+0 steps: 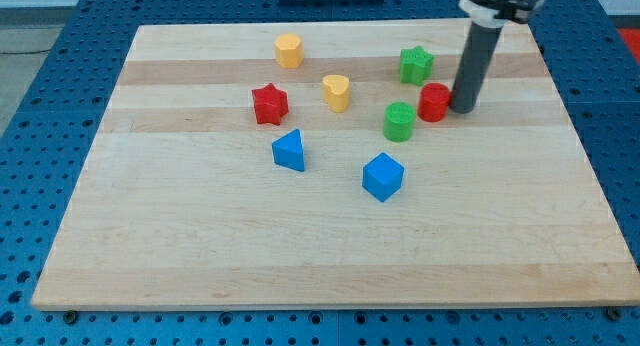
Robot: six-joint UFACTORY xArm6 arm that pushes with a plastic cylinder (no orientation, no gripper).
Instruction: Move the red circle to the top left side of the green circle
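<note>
The red circle is a short red cylinder at the view's upper right of the wooden board. The green circle stands just to its lower left, nearly touching it. My tip is at the red circle's right side, touching or almost touching it. The dark rod rises from there toward the view's top.
A green star sits above the red circle. A yellow heart, a yellow hexagon and a red star lie to the left. A blue triangle and a blue cube lie lower. The board's right edge is near.
</note>
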